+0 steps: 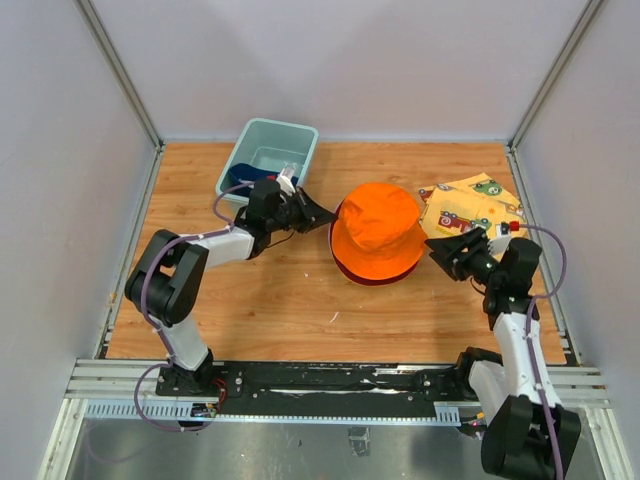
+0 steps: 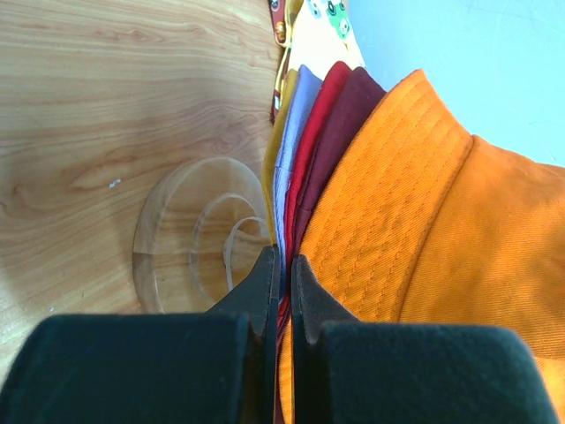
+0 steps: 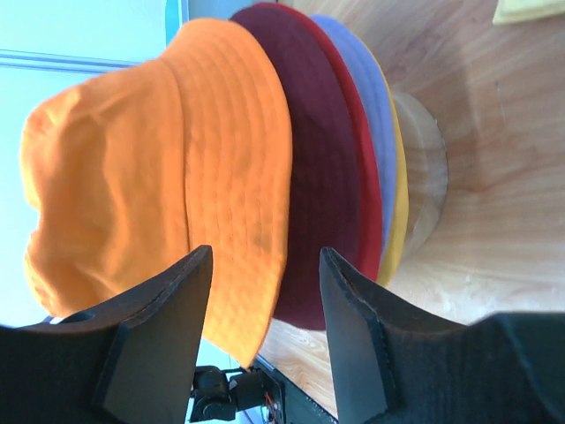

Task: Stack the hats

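An orange hat [image 1: 378, 230] tops a stack at the table's middle. In the right wrist view the stack reads orange [image 3: 177, 168], maroon [image 3: 318, 177], red, lavender, yellow. My left gripper [image 1: 318, 213] is at the stack's left edge. It is shut [image 2: 284, 261] on the brims below the orange one, with red and lavender fabric showing between the fingers. My right gripper [image 1: 448, 250] is open [image 3: 265, 265] just right of the stack and touches nothing. A dark navy hat [image 1: 243, 181] lies in the teal tub, partly hidden by my left arm.
The teal tub [image 1: 290, 140] stands at the back left. A yellow cloth printed with cars [image 1: 468, 205] lies flat at the back right, behind my right gripper. The clear plastic stand's round base [image 2: 177, 234] shows under the stack.
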`<state>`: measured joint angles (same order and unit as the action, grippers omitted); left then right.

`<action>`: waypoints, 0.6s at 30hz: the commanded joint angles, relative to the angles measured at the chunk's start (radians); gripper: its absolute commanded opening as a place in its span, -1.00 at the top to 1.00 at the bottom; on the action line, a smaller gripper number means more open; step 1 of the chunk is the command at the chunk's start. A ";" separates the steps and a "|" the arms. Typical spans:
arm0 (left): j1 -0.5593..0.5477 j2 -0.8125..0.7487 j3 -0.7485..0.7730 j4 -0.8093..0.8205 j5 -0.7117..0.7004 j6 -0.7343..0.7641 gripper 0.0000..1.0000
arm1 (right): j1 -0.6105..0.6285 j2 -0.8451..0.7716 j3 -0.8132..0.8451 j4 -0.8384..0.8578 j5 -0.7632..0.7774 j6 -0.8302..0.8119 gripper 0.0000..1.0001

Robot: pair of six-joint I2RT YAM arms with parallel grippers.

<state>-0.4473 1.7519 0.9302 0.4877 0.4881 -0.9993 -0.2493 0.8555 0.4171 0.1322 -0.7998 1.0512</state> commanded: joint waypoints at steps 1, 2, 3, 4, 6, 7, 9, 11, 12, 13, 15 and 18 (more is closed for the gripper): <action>0.002 -0.021 -0.062 -0.034 -0.026 -0.023 0.99 | -0.013 -0.113 -0.052 -0.071 -0.017 0.051 -0.07; 0.002 -0.023 -0.069 -0.031 -0.028 -0.025 0.99 | -0.011 -0.118 -0.060 -0.063 -0.026 0.060 -0.07; 0.002 -0.023 -0.078 -0.027 -0.028 -0.031 0.99 | -0.008 -0.120 -0.071 -0.045 -0.033 0.074 -0.07; 0.002 -0.024 -0.084 -0.019 -0.025 -0.039 0.99 | -0.003 -0.123 -0.082 -0.021 -0.036 0.090 -0.07; 0.002 -0.026 -0.093 -0.011 -0.023 -0.047 0.99 | 0.009 -0.126 -0.099 0.034 -0.037 0.120 -0.07; 0.002 -0.026 -0.095 -0.011 -0.023 -0.048 0.99 | 0.018 -0.122 -0.099 0.046 -0.034 0.125 -0.07; 0.002 -0.025 -0.094 -0.011 -0.022 -0.048 0.99 | 0.036 -0.112 -0.095 0.066 -0.025 0.132 -0.07; 0.002 -0.023 -0.093 -0.012 -0.020 -0.048 0.99 | 0.063 -0.093 -0.093 0.087 -0.016 0.139 -0.06; 0.002 -0.023 -0.091 -0.012 -0.019 -0.047 0.99 | 0.082 -0.083 -0.095 0.103 -0.011 0.144 -0.06; 0.001 -0.023 -0.090 -0.012 -0.018 -0.047 0.99 | 0.102 -0.073 -0.097 0.119 -0.001 0.152 -0.05; 0.002 -0.022 -0.086 -0.014 -0.016 -0.046 0.99 | 0.143 -0.054 -0.101 0.153 0.027 0.168 -0.04; 0.002 -0.019 -0.079 -0.023 -0.017 -0.040 0.99 | 0.182 -0.034 -0.098 0.175 0.054 0.181 0.08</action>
<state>-0.4473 1.7229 0.8711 0.5510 0.4690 -1.0256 -0.1204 0.8059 0.3279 0.2237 -0.7895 1.1931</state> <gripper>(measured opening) 0.036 0.502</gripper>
